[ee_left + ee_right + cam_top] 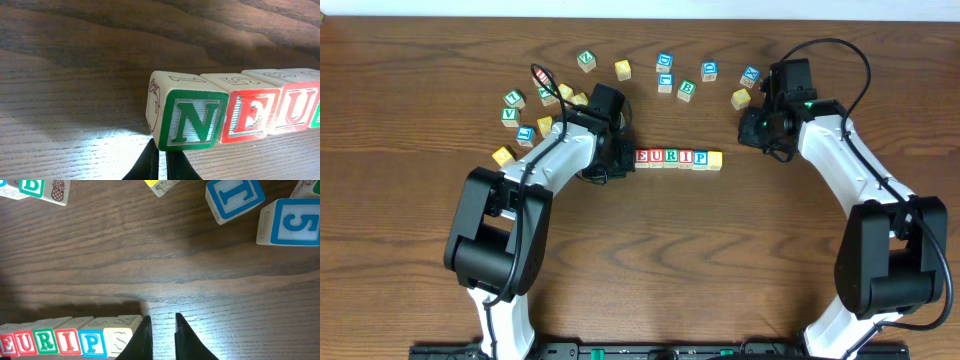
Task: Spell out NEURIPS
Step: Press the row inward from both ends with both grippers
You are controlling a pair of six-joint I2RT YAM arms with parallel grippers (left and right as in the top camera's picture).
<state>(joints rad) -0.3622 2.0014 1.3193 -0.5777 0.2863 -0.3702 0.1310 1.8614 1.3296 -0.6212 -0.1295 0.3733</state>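
Overhead: the NEURIPS row [678,158] sits mid-tabletop [650,260]. The left hand [618,160] is at its left end and the right hand [763,128] is off past its right end.

Left wrist: the N cube [187,117] touches the E cube [250,117], and that hand is pressed together right in front of the N.

Right wrist: that hand is slightly parted and empty, just right of the row's S cube [120,340].
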